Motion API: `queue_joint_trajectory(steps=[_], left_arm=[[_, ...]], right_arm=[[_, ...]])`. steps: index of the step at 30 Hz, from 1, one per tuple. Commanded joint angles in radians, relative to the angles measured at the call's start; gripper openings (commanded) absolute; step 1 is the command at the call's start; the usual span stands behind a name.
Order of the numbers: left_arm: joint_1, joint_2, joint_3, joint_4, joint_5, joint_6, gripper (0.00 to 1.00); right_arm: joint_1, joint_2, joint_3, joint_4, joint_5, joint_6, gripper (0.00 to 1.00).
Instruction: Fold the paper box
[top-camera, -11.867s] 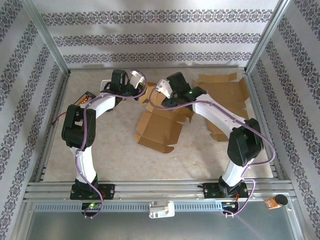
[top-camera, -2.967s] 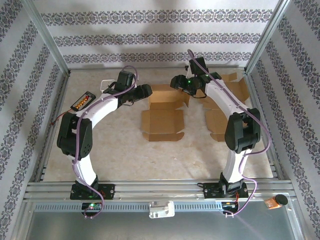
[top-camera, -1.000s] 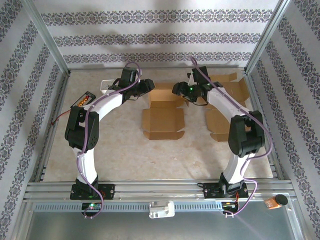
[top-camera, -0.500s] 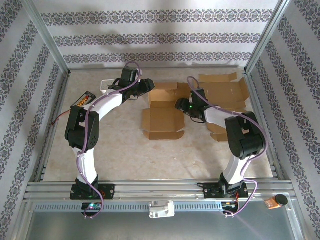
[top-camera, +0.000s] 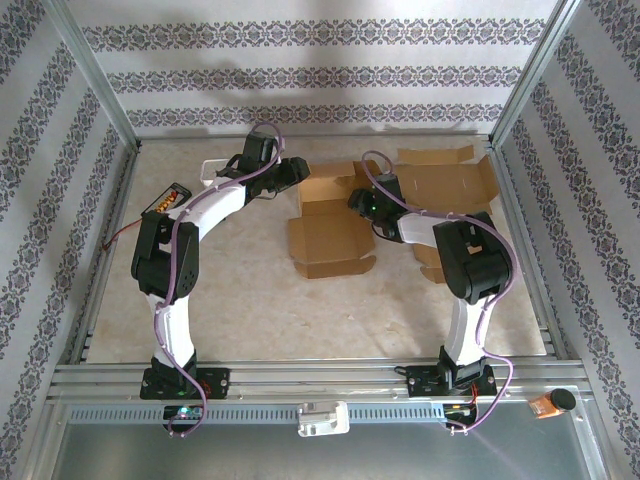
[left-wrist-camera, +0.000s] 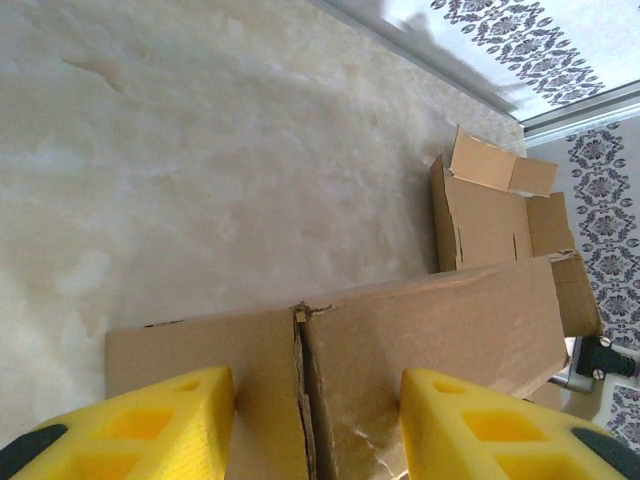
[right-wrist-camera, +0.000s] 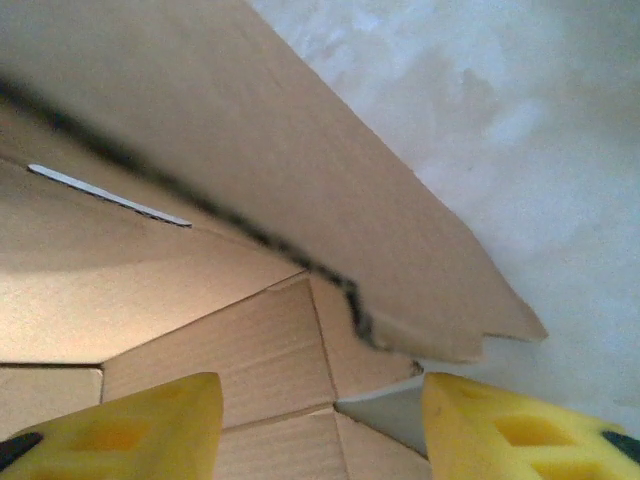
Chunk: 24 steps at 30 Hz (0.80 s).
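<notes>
No text, number or brand can be read. The box (top-camera: 330, 225) is plain brown cardboard on every face seen. A black device (top-camera: 166, 201) by the left edge of the table (top-camera: 250, 300) bears orange marks too small to make out. The walls (top-camera: 300, 75) carry ornament only.

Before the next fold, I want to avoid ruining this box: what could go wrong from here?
The paper box is ragged at the crease between the open fingers of the left gripper; pushing there may tear it. The right gripper, also open, reaches in over the box's right flap and might drag it.
</notes>
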Motion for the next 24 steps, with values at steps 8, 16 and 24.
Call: queue_joint_trajectory(steps=[8,16,24], left_arm=[[0.009,0.018,0.021,-0.049,0.010,0.032,0.46],[0.008,0.013,0.017,-0.054,0.003,0.037,0.46],[0.009,0.015,0.015,-0.047,0.002,0.032,0.46]], right_arm=[[0.011,0.026,-0.009,0.175,-0.062,-0.056,0.46],[0.022,-0.003,-0.008,0.118,0.107,-0.167,0.60],[0.034,0.039,0.017,0.147,-0.172,-0.285,0.75]])
